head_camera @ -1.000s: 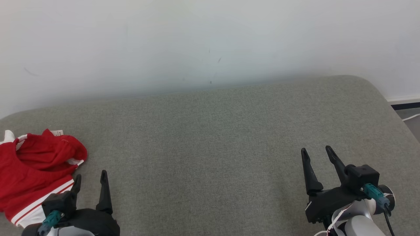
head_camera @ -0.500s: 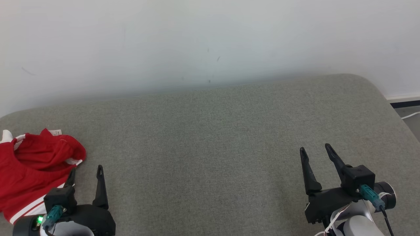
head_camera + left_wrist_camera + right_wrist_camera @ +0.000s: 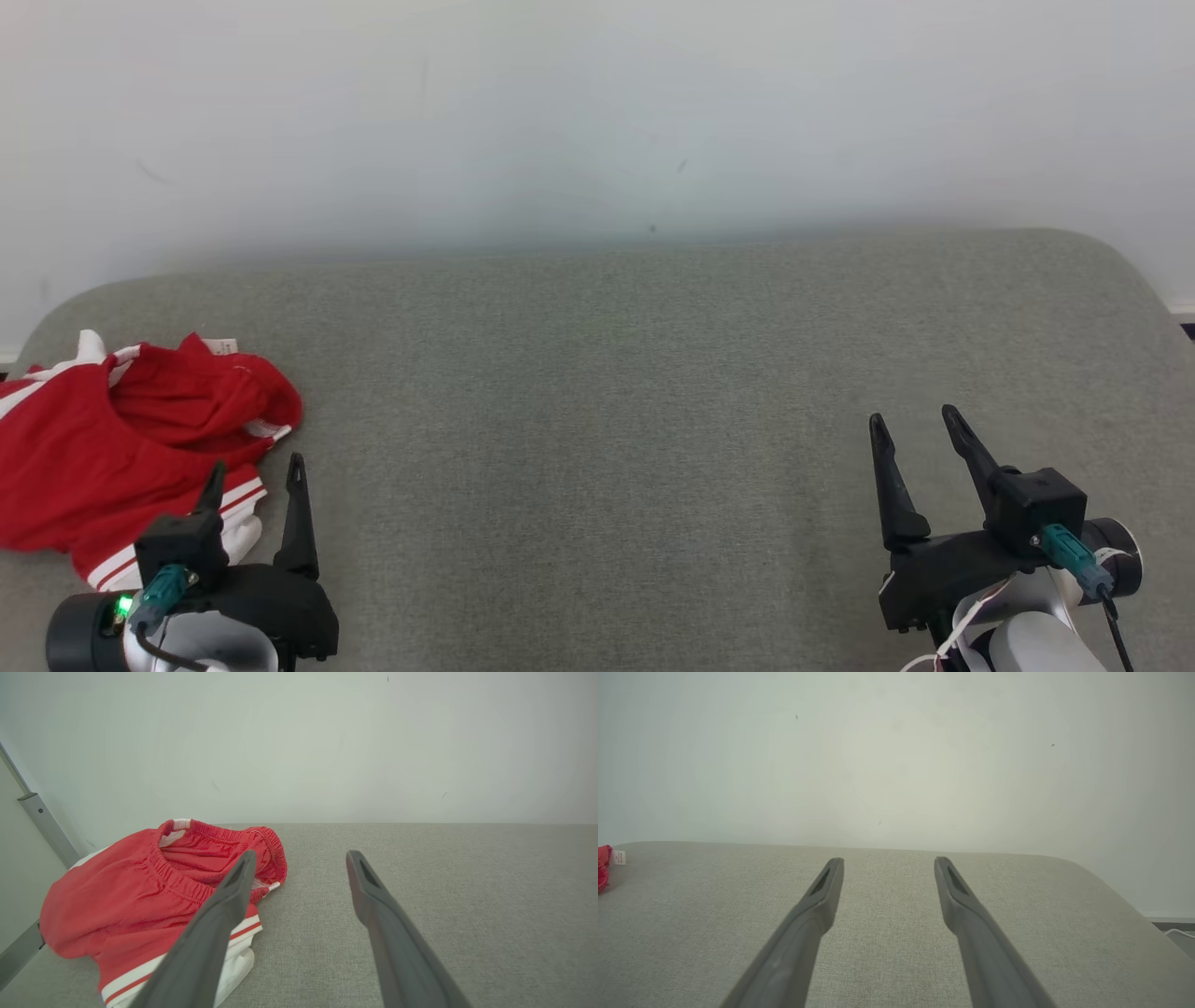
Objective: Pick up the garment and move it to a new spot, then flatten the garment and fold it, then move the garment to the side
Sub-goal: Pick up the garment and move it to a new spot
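We see the garment (image 3: 121, 448), red shorts with white stripes, lying crumpled at the far left end of the grey fabric-covered surface (image 3: 597, 392), close to the wall (image 3: 597, 112). Its gathered waistband (image 3: 210, 858) opens away from us and toward the right, and the white-striped hem (image 3: 238, 933) points back toward the robot, so its long axis runs roughly near to far, though the heap is bunched.

Our left gripper (image 3: 257, 464) has its fingers spread wide at the garment's near right edge. One finger (image 3: 219, 914) overlaps the striped hem, and we cannot tell whether it touches.

Our right gripper (image 3: 913, 415) is also spread, holding nothing, well apart over bare fabric.
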